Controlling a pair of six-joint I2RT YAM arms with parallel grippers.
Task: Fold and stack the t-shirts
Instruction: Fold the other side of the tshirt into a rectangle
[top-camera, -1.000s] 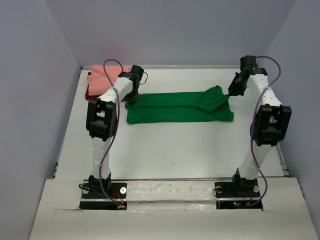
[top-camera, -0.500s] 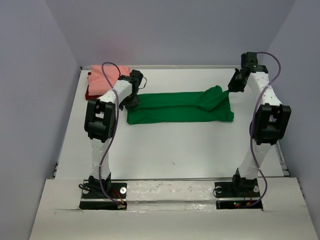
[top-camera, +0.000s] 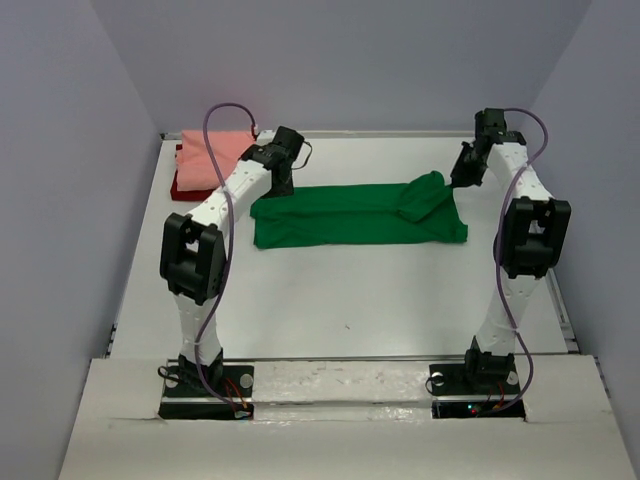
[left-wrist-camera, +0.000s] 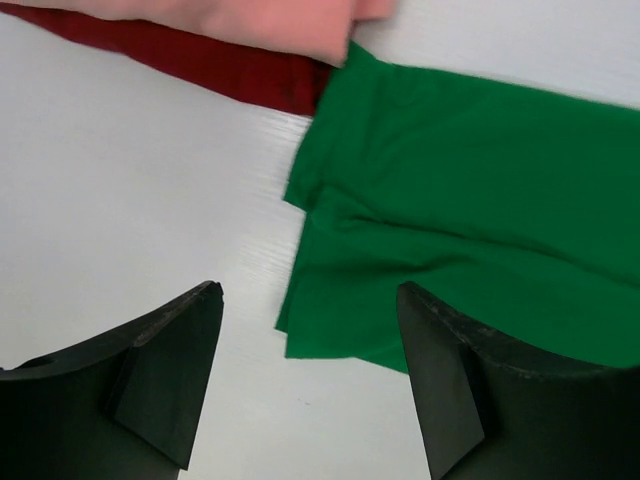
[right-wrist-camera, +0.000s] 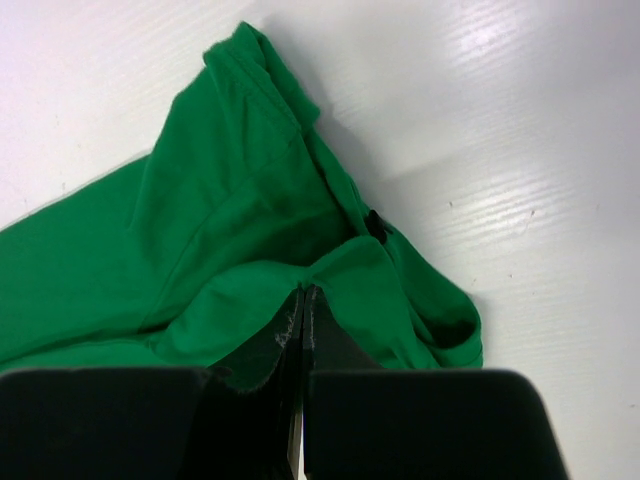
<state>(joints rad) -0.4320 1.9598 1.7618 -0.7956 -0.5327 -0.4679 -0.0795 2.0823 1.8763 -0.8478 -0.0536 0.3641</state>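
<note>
The bright green t-shirt (top-camera: 345, 215) lies as a long folded band across the back of the table. My left gripper (top-camera: 282, 182) hovers over its left end, open, nothing between its fingers (left-wrist-camera: 165, 365). In the left wrist view (left-wrist-camera: 310, 292) the green t-shirt's corner (left-wrist-camera: 470, 200) lies flat below the jaws. My right gripper (top-camera: 462, 180) is shut on a pinched fold at the shirt's right end (right-wrist-camera: 303, 290), where the green cloth (right-wrist-camera: 230, 210) bunches upward. The salmon pink t-shirt (top-camera: 212, 158) rests folded on the dark red t-shirt (top-camera: 184, 189) at the back left.
The pink t-shirt (left-wrist-camera: 250, 18) and dark red t-shirt (left-wrist-camera: 215, 62) lie just beyond the green shirt's left corner, nearly touching it. Grey walls close in the white table (top-camera: 350, 300) at back and sides. Both arm bases stand at the near edge.
My left gripper has opened, let go of the green shirt's left end and lifted away toward the back. The right gripper stays shut on the right end, shifted slightly left.
</note>
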